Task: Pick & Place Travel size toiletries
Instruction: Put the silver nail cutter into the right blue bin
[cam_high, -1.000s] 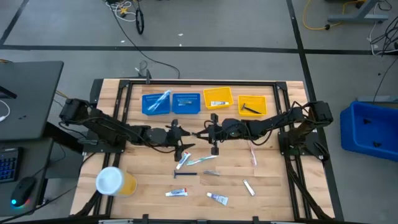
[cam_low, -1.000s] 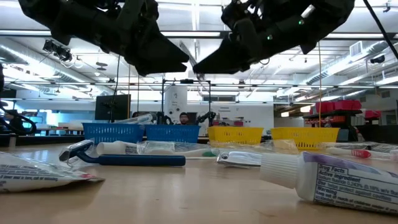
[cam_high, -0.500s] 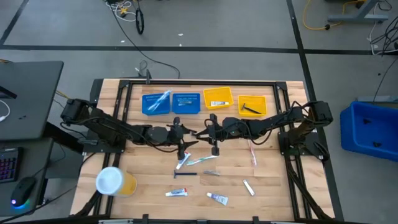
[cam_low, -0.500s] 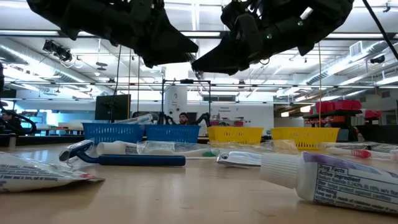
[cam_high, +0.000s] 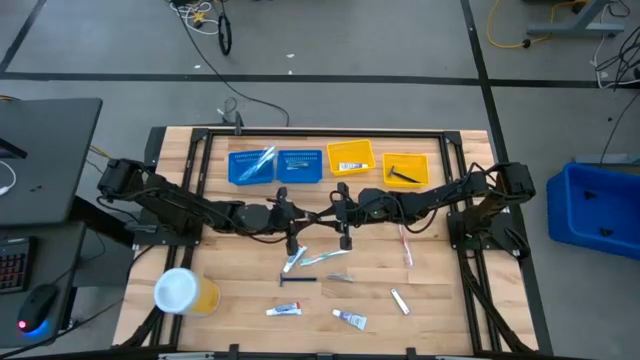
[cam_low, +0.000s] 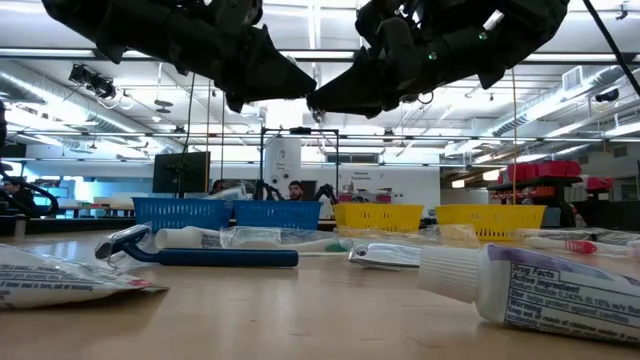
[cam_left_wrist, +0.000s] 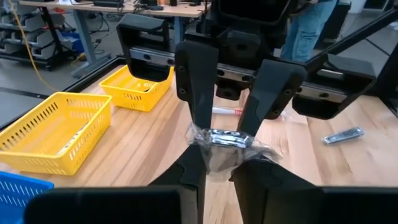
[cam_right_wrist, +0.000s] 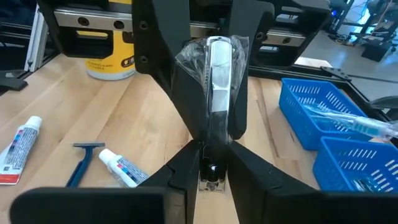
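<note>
1. Left gripper (cam_high: 300, 219): raised over the middle of the table, tip to tip with the right gripper (cam_high: 328, 214); fingers (cam_left_wrist: 189, 177) pinched on one end of a plastic-wrapped silvery item (cam_left_wrist: 227, 139).
2. Right gripper: fingers (cam_left_wrist: 194, 81) also clamped on the same wrapped item (cam_right_wrist: 218, 74), held between both grippers above the tabletop.
3. Blue baskets (cam_high: 253, 166), two, along the far edge; yellow baskets (cam_high: 351, 157), two, beside them.
4. Loose toiletries on the table (cam_high: 450, 300): blue-handled razor (cam_low: 200, 256), toothpaste tube (cam_low: 535, 285), second tube (cam_right_wrist: 123, 168), toward the near edge.
5. Yellow tub with white lid (cam_high: 183, 291): near left corner.
</note>
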